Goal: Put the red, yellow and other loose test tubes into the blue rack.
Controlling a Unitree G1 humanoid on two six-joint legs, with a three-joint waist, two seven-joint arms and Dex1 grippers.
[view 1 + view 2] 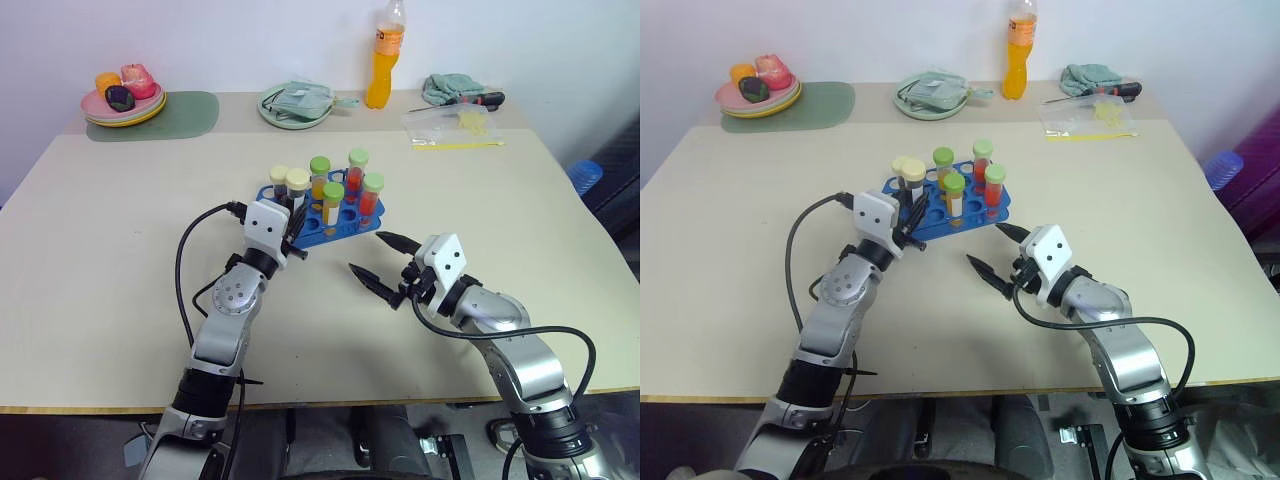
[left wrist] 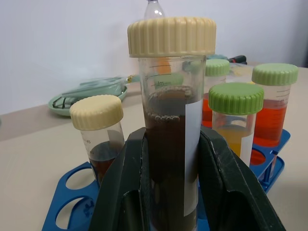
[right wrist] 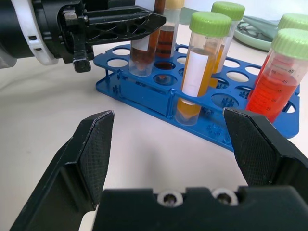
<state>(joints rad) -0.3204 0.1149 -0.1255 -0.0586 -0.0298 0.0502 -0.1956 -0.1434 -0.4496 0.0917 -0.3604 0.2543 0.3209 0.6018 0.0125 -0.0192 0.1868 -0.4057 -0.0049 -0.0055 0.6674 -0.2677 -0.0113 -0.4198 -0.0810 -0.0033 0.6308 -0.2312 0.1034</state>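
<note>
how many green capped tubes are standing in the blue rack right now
4. In the blue rack, two stand along the far side: a yellow tube and a red tube. Two stand nearer: a yellow one and a red one. None seems hidden.

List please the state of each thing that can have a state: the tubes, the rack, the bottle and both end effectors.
Dark brown tube: capped, upright, clamped at the rack.
Other tubes: capped, upright in the rack.
Blue rack: flat on the table, some holes empty.
Orange bottle: upright.
Left end effector: shut on the dark brown tube.
Right end effector: open, empty.
</note>
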